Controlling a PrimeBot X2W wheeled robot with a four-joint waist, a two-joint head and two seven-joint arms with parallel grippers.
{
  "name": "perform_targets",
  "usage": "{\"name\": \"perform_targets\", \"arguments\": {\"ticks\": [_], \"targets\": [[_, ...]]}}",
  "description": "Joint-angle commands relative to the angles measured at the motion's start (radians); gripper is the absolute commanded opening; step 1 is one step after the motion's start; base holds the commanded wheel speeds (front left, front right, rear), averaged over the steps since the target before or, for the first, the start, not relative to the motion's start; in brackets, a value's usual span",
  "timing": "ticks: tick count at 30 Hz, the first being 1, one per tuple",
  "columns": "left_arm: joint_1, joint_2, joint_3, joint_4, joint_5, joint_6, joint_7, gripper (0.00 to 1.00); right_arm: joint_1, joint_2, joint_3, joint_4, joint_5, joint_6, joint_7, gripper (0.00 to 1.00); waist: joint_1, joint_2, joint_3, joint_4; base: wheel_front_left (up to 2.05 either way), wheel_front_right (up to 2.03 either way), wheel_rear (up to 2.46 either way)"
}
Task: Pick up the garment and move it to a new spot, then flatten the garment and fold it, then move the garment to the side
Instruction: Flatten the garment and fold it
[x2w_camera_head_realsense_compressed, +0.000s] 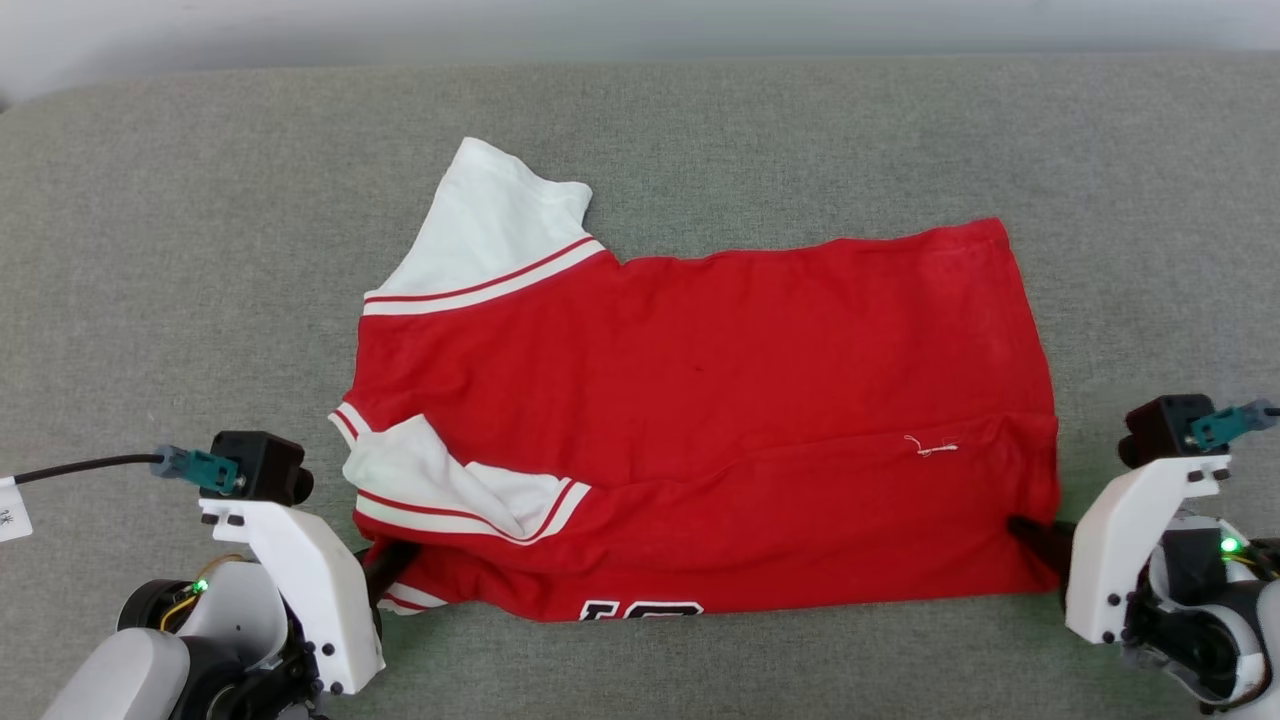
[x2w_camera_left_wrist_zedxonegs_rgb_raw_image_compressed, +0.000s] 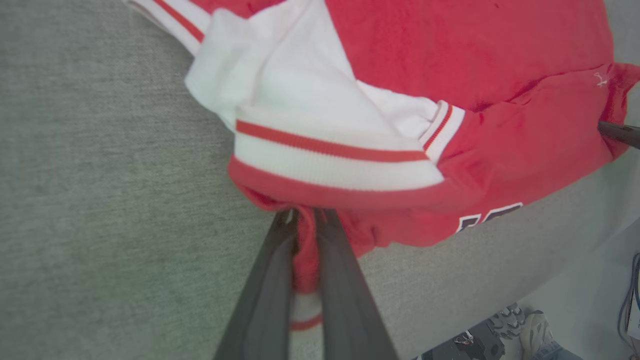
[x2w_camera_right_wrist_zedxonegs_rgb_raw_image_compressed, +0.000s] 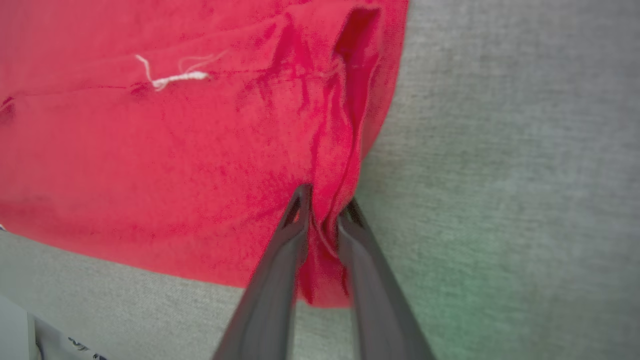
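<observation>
**A:** Head view first?

**B:** The garment (x2w_camera_head_realsense_compressed: 700, 400) lies spread on the grey table (x2w_camera_head_realsense_compressed: 200, 250), collar end to the left and hem to the right. A strip of black print (x2w_camera_head_realsense_compressed: 640, 608) shows at its near edge. The left end effector (x2w_camera_head_realsense_compressed: 395, 560) is at the near-left corner and the right end effector (x2w_camera_head_realsense_compressed: 1030, 530) is at the near-right corner.

**A:** Left wrist view?

**B:** The left end effector (x2w_camera_left_wrist_zedxonegs_rgb_raw_image_compressed: 305, 215) is clamped on a red fold of the garment (x2w_camera_left_wrist_zedxonegs_rgb_raw_image_compressed: 450, 60), just below the white sleeve (x2w_camera_left_wrist_zedxonegs_rgb_raw_image_compressed: 300, 85).

**A:** Right wrist view?

**B:** The right end effector (x2w_camera_right_wrist_zedxonegs_rgb_raw_image_compressed: 325, 200) is closing on the bunched hem corner of the garment (x2w_camera_right_wrist_zedxonegs_rgb_raw_image_compressed: 150, 150). A loose white thread (x2w_camera_right_wrist_zedxonegs_rgb_raw_image_compressed: 172, 79) lies on the cloth beyond the fingers.
</observation>
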Motion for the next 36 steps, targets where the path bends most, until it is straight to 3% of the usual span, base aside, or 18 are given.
{"name": "perform_targets", "arguments": {"ticks": [1, 12, 24, 25, 26, 27, 28, 29, 36], "targets": [[0.0, 0.004, 0.0, -0.003, 0.0, 0.004, 0.002, 0.0, 0.022, 0.029, 0.04, 0.04, 0.012, 0.003, 0.007, 0.0, -0.0001, 0.0, -0.006, -0.003, 0.0, 0.0, 0.0], [0.08, 0.009, -0.002, -0.041, 0.015, 0.033, -0.024, 0.0, 0.068, -0.029, 0.066, -0.078, 0.006, 0.001, -0.053, 0.0, -0.0001, 0.0, -0.155, -0.022, 0.0, 0.0, 0.0], [0.25, 0.012, -0.013, -0.08, -0.024, 0.083, -0.007, 0.0, 0.27, -0.002, 0.006, -0.154, 0.001, 0.001, -0.01, 0.0, -0.0001, 0.0, -0.295, -0.015, 0.0, 0.0, 0.0], [0.255, 0.008, -0.014, -0.074, -0.027, 0.081, -0.009, 0.0, 0.284, 0.009, -0.002, -0.152, 0.004, 0.001, -0.015, 0.16, -0.0001, 0.0, -0.296, -0.015, 0.0, 0.0, 0.0], [0.255, 0.007, -0.015, -0.066, -0.024, 0.077, -0.016, 0.0, 0.296, 0.014, -0.006, -0.15, 0.0, 0.001, -0.022, 0.45, -0.0001, 0.0, -0.295, -0.016, 0.0, 0.0, 0.0], [0.254, 0.001, -0.016, -0.054, -0.023, 0.075, -0.023, 0.27, 0.306, 0.016, -0.007, -0.148, -0.008, 0.001, -0.03, 1.0, -0.0001, 0.0, -0.293, -0.017, 0.0, 0.0, 0.0], [0.251, -0.009, -0.022, -0.043, -0.029, 0.067, -0.026, 0.83, 0.317, 0.026, -0.01, -0.145, -0.009, 0.001, -0.042, 1.0, -0.0001, 0.0, -0.289, -0.018, 0.0, 0.0, 0.0], [0.243, -0.012, -0.023, -0.033, -0.025, 0.062, -0.036, 1.0, 0.322, 0.032, -0.01, -0.151, -0.018, 0.001, -0.064, 1.0, -0.0001, 0.0, -0.283, -0.02, 0.0, 0.0, 0.0], [0.175, -0.031, 0.017, 0.015, 0.037, 0.055, -0.16, 1.0, 0.304, 0.06, -0.018, -0.191, -0.128, 0.001, -0.309, 1.0, -0.0001, 0.0, -0.257, -0.064, 0.0, 0.0, 0.0]]}}
